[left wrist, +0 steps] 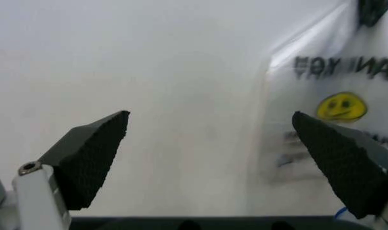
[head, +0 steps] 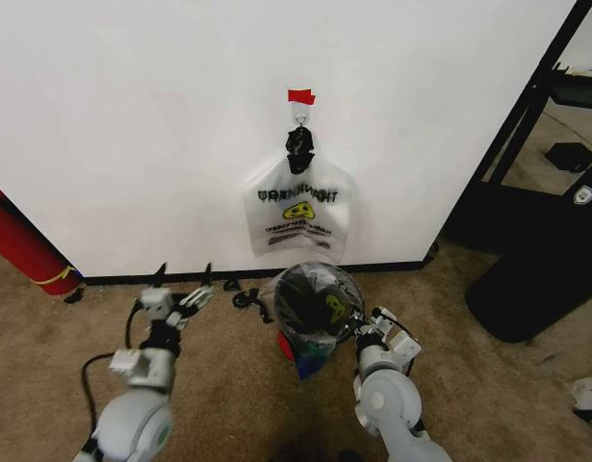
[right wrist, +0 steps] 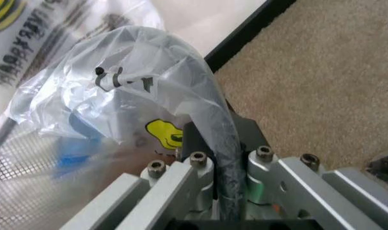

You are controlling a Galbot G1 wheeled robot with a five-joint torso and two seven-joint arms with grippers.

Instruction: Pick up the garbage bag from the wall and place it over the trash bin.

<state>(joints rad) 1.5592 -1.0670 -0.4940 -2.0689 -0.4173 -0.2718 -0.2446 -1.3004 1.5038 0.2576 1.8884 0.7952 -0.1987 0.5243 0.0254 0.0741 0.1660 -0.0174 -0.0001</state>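
Two claws low: left claw (head: 182, 276) agape beside wall (head: 132, 125), right claw (head: 353, 325) clamped on bagged trash bin (head: 310, 294) rim.

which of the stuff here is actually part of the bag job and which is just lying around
Part of the job:
garbage bag on the wall hook
trash bin, already lined
left gripper, open
right gripper, shut on the bin's rim

Lying about:
red cylinder
black stand

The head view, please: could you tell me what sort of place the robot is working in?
Probably an indoor room set up for testing. It has a plain white wall with a black baseboard, brown carpet, and a garbage bag hung from a small hook under red tape.
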